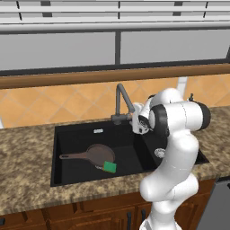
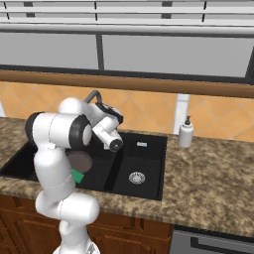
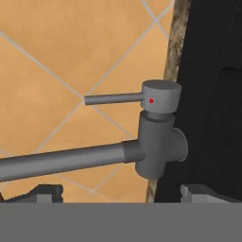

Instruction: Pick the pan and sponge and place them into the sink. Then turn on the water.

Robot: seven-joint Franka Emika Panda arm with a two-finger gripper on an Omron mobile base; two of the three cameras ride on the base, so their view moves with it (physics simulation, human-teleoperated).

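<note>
Faucet (image 3: 158, 142) stood just ahead of my hand (image 3: 122, 191), which gaped wide, holding nothing. Pan (image 1: 96, 155) and sponge (image 1: 109, 167) lay below in the sink (image 1: 63, 134).

We find the gripper (image 3: 118, 191) with jaws wide apart, facing the faucet (image 3: 158, 142); open air lies between the fingertips and the faucet body. The lever (image 3: 113, 99) juts sideways from the faucet cap, with clear space around its free end. The spout tube (image 3: 61, 160) crosses the view just ahead of one fingertip and blocks passage there. Behind stands the tiled wall (image 3: 71, 47). In the sink (image 1: 76, 177), the pan (image 1: 96, 155) and sponge (image 1: 109, 167) occupy the wide basin's floor; the narrower basin is open.
</note>
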